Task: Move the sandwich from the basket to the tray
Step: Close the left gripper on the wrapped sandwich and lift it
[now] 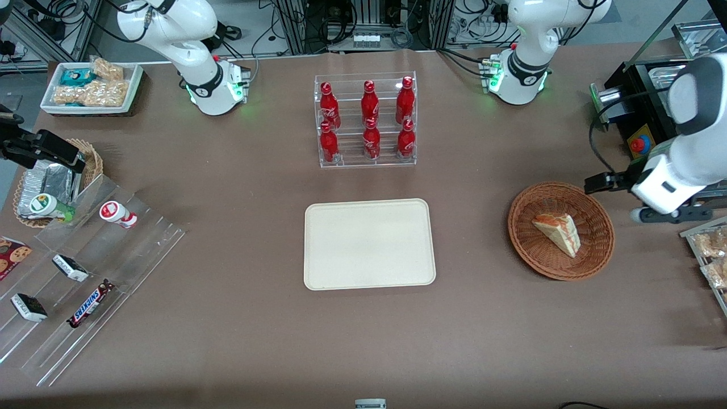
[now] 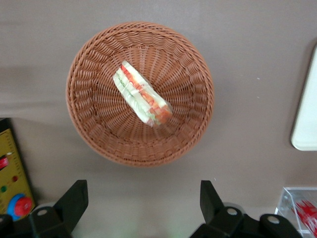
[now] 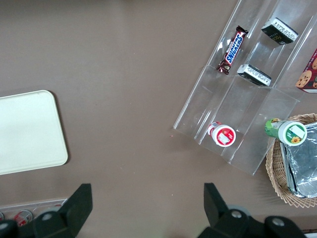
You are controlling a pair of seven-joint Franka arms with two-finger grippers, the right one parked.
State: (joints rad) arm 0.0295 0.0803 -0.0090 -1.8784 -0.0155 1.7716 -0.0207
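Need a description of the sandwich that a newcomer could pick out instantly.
Start at the cream tray mid-table, then look toward the working arm's end for the round reddish-brown wicker basket. The sandwich lies in it: a pale bread wedge with red and green filling, the basket's only item. The open claw hovers above, empty.

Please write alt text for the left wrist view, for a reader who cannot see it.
A sandwich wedge lies in a round wicker basket on a brown table, seen from above. The open pincer hangs above the table beside the basket, touching nothing. A corner of the empty tray shows at the edge.
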